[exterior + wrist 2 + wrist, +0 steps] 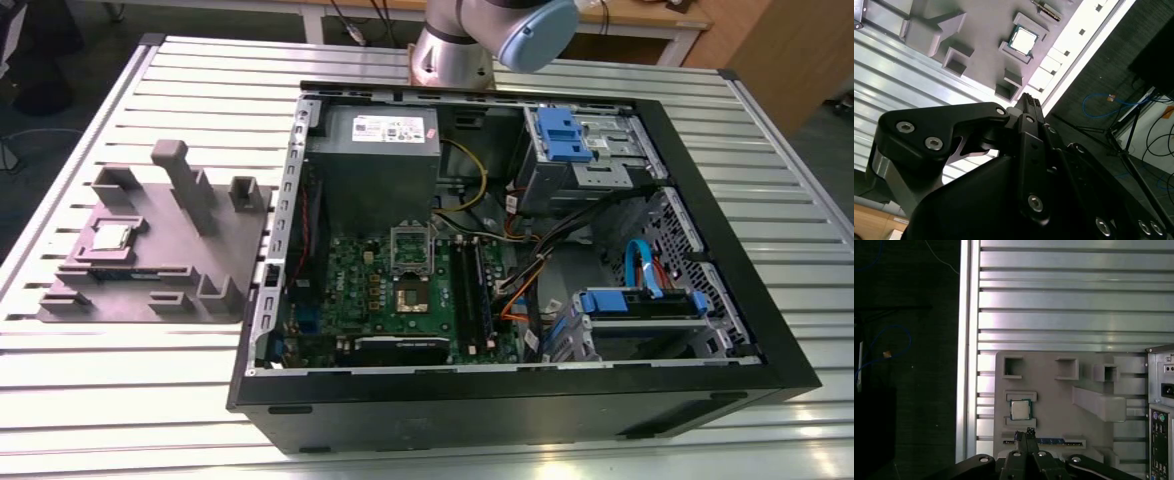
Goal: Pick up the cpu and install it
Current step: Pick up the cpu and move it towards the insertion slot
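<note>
The gripper (1024, 432) has its two black fingers drawn together, with nothing between them. It hangs clear of everything and touches nothing.

In both wrist views the cpu (1020, 409) lies beyond the fingertips. It sits flat, silver top upward, in a square recess of the grey fixture block (1054, 390). Low raised walls hold it on two opposite sides. In the exterior view the cpu (110, 236) is at the side of the block toward that view's left.

A long narrow card (1054, 442) with a blue strip lies in a slot of the same block, just beside the cpu's recess. The block's other small square pockets (1013, 366) hold nothing.

The block rests on a slatted aluminium table (134, 400), just beside an open black computer case (767, 330) lying on its side.

Inside the case, a green motherboard (360, 280) carries an open socket (410, 297), with its metal frame (410, 245) swung up. A grey power supply (380, 150) and two blue-fronted drive cages (574, 135) (641, 305) also sit inside, among loose cables. The arm (467, 40) stands behind the case.
</note>
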`<act>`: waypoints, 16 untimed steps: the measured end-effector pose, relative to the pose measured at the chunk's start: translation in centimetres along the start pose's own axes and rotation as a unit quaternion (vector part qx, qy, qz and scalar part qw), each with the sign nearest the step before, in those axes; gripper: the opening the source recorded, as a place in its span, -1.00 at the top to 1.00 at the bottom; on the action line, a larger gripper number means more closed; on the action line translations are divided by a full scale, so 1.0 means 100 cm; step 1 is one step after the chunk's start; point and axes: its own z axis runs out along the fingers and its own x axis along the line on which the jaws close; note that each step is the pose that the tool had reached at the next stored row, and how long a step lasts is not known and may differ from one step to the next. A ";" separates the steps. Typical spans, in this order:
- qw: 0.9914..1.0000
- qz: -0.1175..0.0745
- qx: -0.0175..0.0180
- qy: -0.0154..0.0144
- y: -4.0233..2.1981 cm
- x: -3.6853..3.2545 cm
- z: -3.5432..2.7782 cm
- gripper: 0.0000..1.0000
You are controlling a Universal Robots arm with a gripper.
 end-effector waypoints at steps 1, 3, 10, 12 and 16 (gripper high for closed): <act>1.000 0.000 0.000 0.000 0.0000 0.0000 0.0000 0.77; 1.000 0.000 0.000 0.000 0.0000 0.0000 0.0000 0.67; 1.000 0.000 0.000 0.000 0.0000 0.0001 0.0000 0.07; 1.000 0.000 0.000 0.000 0.0000 0.0001 0.0000 -0.17; 1.000 0.000 0.000 0.000 0.0000 0.0001 0.0000 -0.29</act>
